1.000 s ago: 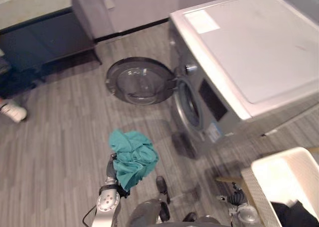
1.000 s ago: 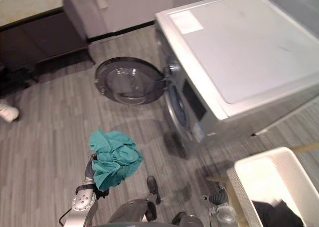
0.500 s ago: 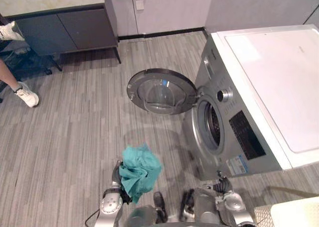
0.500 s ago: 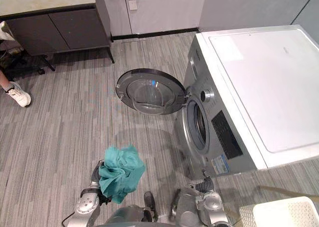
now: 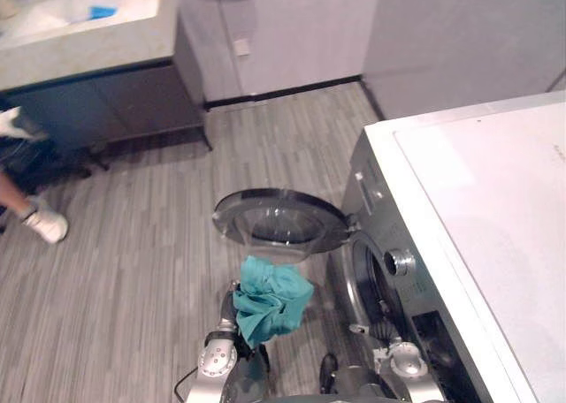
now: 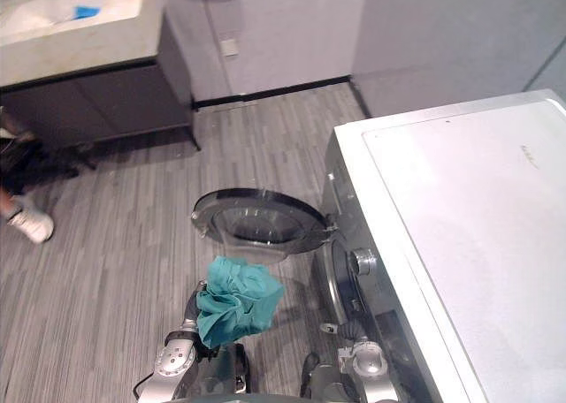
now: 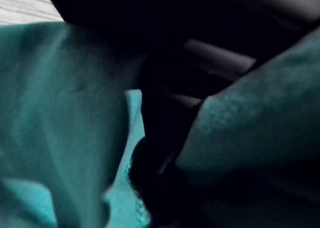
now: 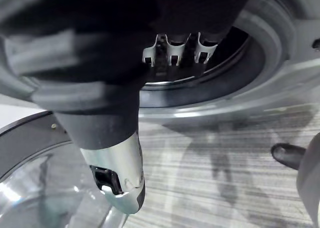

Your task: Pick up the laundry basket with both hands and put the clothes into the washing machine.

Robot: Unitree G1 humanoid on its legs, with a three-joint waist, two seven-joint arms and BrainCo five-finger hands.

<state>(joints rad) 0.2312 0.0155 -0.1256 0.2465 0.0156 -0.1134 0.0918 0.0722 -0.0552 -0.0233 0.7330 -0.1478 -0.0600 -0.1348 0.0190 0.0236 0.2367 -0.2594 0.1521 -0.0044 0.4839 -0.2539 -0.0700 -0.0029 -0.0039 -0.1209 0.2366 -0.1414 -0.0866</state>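
Closer now to the open round glass door (image 5: 281,224) of the silver washing machine (image 5: 460,244), the crumpled teal cloth (image 5: 270,299) hangs from the left hand (image 5: 228,315) — fingers clamped in its folds. Soft, light, floppy — a bunched grip should suit.

- You have even room light; the washing machine top (image 6: 460,226) beyond your right hand (image 8: 120,178) glares white.
- Inside your left hand (image 5: 230,310), the teal cloth (image 7: 60,113) lies mostly in darkness.
- Soft shadows streak the floor (image 8: 225,153).

A home laundry room: front-loading washing machine (image 5: 460,244), counter (image 5: 88,32) over dark cabinets (image 5: 106,102), plank floor (image 5: 133,270).
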